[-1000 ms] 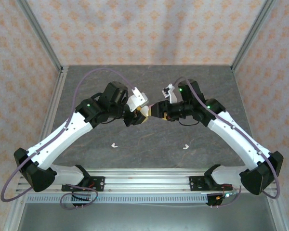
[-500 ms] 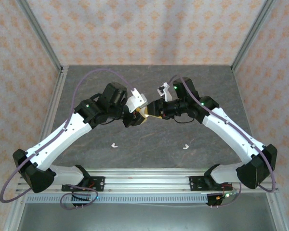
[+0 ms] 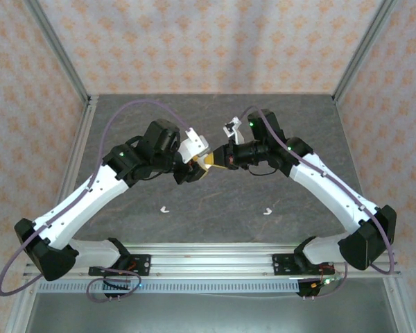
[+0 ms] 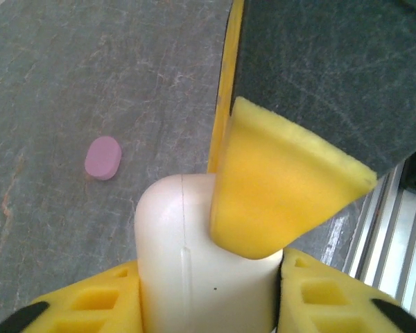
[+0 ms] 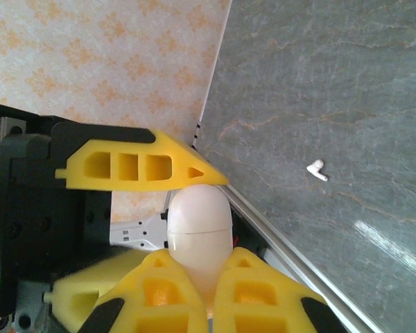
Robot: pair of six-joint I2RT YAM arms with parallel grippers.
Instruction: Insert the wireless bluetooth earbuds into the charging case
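White case [image 4: 180, 229], lid shut, is pinched mid-air by the left gripper [image 4: 208, 277]. Earbuds [image 3: 165, 208] are seen loose on the table [image 3: 215, 208] below. The case could be twisted out and dropped if opposing pulls are applied

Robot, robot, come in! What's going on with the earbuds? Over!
White case mid-air, left jaws shut on it. Two white earbuds on table, not in yet. Pink case aside, nothing blocking.

Grey stone-look tbl [image 3: 215, 208] — orange-patterned walls [image 3: 208, 41]
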